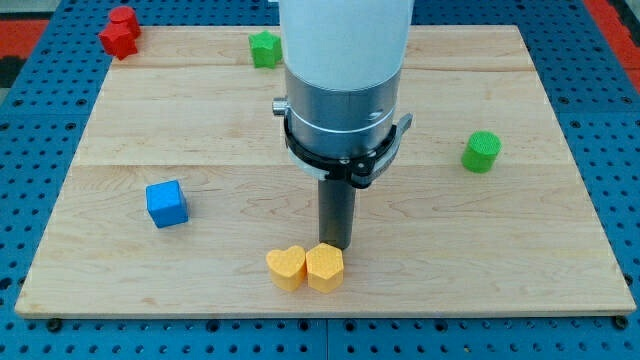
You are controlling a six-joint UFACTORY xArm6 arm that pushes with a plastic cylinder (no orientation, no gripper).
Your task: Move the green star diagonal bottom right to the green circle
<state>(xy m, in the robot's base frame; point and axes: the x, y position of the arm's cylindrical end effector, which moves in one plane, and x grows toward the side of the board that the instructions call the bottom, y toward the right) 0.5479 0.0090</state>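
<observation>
The green star (265, 48) lies near the view's top, left of centre, on the wooden board (500, 250). The green circle (482, 151), a short cylinder, stands at the view's right, mid height. My tip (335, 246) is low in the middle of the board, touching or just above the top edge of the yellow hexagon (324, 267). The tip is far below and right of the green star and far left of the green circle.
A yellow heart (286, 268) sits against the left side of the yellow hexagon. A blue cube (166, 203) lies at the view's left. A red block (119, 31) sits at the board's top left corner. The arm's white and grey body (343, 90) hides the board's top centre.
</observation>
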